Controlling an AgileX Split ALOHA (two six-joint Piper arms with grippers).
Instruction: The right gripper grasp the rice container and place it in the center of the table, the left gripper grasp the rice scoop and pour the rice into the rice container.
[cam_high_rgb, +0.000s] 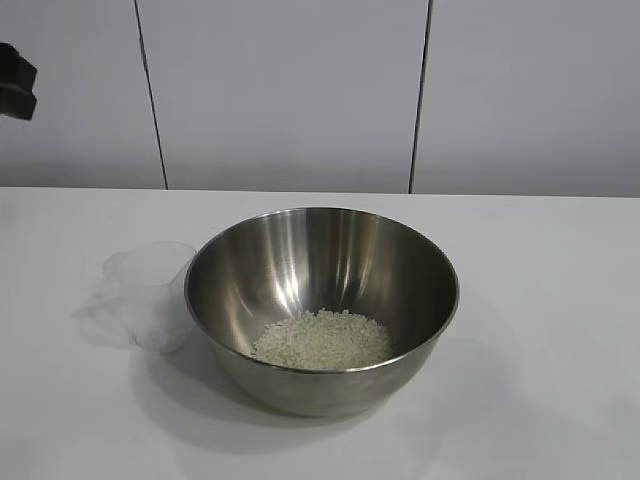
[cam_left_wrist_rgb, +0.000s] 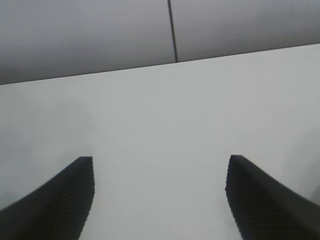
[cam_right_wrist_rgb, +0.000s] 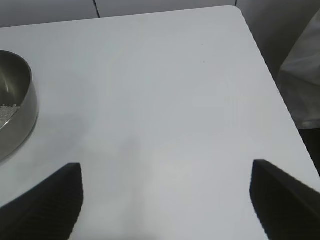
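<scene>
The rice container (cam_high_rgb: 300, 260), a big shiny steel bowl, stands in the middle of the white table (cam_high_rgb: 540, 300). A heap of rice (cam_high_rgb: 322, 340) lies in its bottom. The rice scoop (cam_high_rgb: 150, 295), a small clear cup, stands upright on the table, touching or nearly touching the bowl's left side, and looks empty. My left gripper (cam_left_wrist_rgb: 161, 158) is open over bare tabletop with nothing between its fingers; a black part of that arm (cam_high_rgb: 15, 82) shows at the exterior view's far left. My right gripper (cam_right_wrist_rgb: 166, 164) is open and empty, well clear of the bowl (cam_right_wrist_rgb: 22, 115).
A white panelled wall (cam_high_rgb: 290, 90) runs behind the table's back edge. The right wrist view shows the table's rounded corner (cam_right_wrist_rgb: 234, 8) and side edge, with a pale crumpled sheet or bag (cam_right_wrist_rgb: 302, 85) beyond it, off the table.
</scene>
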